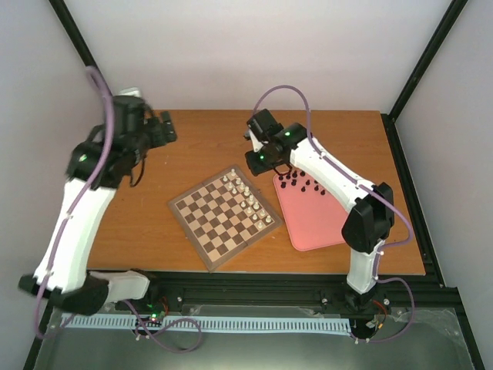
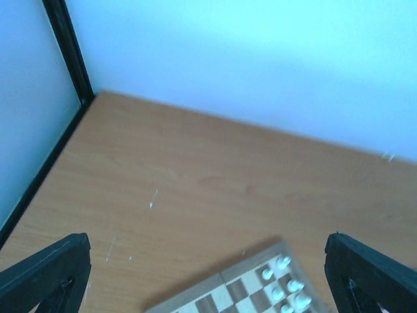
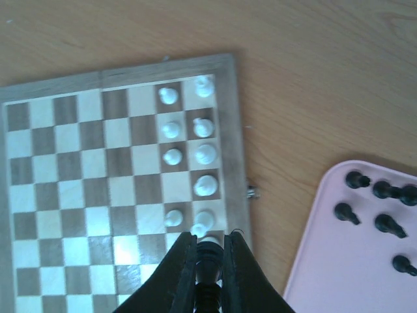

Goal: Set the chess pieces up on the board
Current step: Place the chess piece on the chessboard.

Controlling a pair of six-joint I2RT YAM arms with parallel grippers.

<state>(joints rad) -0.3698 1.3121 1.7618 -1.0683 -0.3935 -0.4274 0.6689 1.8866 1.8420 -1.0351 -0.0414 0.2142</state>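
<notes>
Wooden board (image 1: 209,225) — matt; pink tray (image 1: 320,223) — smooth plastic.

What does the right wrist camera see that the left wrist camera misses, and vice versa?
Only the right wrist: a pink rounded tray holding tiny black chess pieces, and the right gripper shut on a small dark-looking piece. Only the left wrist: the pale back wall, a black frame post, and the left gripper open wide. Both: the checkered wooden chessboard, small white chess pieces, the brown wooden table.

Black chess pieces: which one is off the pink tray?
The black piece clamped in the right tool over the board; the others stand on the tray.
</notes>
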